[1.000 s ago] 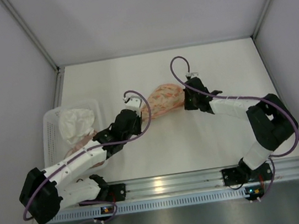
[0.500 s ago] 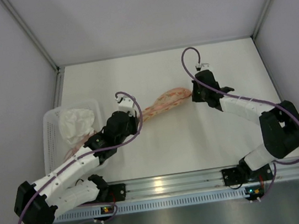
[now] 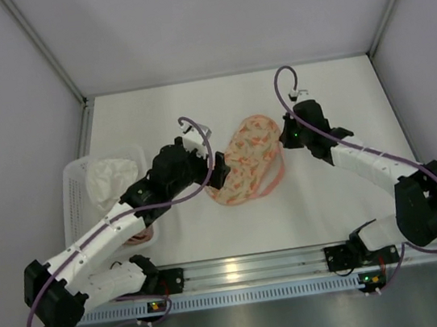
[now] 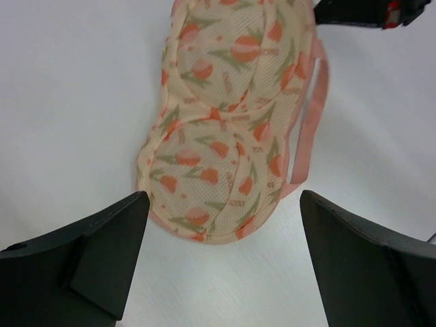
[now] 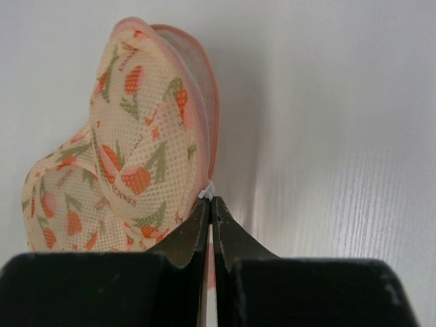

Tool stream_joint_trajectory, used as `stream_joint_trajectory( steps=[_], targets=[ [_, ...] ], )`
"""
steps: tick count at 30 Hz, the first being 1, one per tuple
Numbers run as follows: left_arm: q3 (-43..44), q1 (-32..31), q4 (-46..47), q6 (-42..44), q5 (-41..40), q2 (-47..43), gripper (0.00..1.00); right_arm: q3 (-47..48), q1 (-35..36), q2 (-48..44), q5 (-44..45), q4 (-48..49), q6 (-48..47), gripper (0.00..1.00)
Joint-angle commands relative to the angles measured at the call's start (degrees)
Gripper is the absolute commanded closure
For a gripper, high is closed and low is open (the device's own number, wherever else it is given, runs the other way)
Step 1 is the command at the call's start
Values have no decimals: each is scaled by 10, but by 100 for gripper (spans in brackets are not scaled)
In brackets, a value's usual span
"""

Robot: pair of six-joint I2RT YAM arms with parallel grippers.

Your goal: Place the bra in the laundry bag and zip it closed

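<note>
— What does overhead give you?
— The peanut-shaped, cream-peach mesh laundry bag (image 3: 244, 158), printed with orange flowers, is held up by my right gripper near the middle of the white table (image 3: 331, 213), between my two arms. My left gripper (image 3: 221, 176) is at its left edge and my right gripper (image 3: 284, 140) at its far right corner. Well off to the left stands a white rectangular plastic basket (image 3: 69, 173) holding a crumpled white cloth (image 3: 111, 178). My left arm crosses the basket's near part, where some pinkish fabric (image 3: 141, 236) shows; I cannot tell what it is.
— Left wrist?
— The black fingers (image 4: 102, 252) are spread wide. The bag's near rounded end lies between their tips. The left tip is just beside its edge, contact unclear to me; the right tip is apart from it. The salmon-pink loop strap (image 4: 308, 122) runs down the bag's right side, and the other gripper sits at the bag's far end.
— Right wrist?
— Here I have both fingertips pressed together, pinching a small white tab (image 5: 206, 193) on the bag's pink zip edge (image 5: 212, 122). The bag rises up and to the left of the pinch. The mesh is too dense for me to tell what is inside.
</note>
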Motion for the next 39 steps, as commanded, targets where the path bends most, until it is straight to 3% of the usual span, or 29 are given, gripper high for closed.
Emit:
stream_joint_trajectory(
  steps=[1,4,11,19,28,30,31,32,34,35,39],
  targets=[
    [65,-8,39,63,80,51,2,1,10,-25,-26,7,8,100],
    [101,-36,60,87,71,114,2,-5,20,-33,-40,6,32,100],
    [176,-128,77,102,-53,266,5,-14,59,-58,-40,10,50,100],
    [141,-163,191,84,-139,308,5,-19,59,-83,-60,-8,55,100],
    [82,-163,253,76,-155,330,12,-23,61,-120,-85,-12,72,100],
    [73,-163,272,74,-156,328,21,-20,60,-124,-91,-14,73,100],
    [67,-163,276,70,-159,327,31,-17,60,-124,-95,-14,73,100],
    [66,-162,276,68,-160,327,57,-15,61,-124,-97,-16,73,100],
    [64,-162,276,61,-157,320,92,-11,60,-122,-99,-25,68,100],
    [60,-162,276,56,-162,315,100,-7,60,-119,-95,-29,59,100],
    [27,-161,275,67,-140,261,100,7,57,-103,-26,-58,32,100]
  ],
)
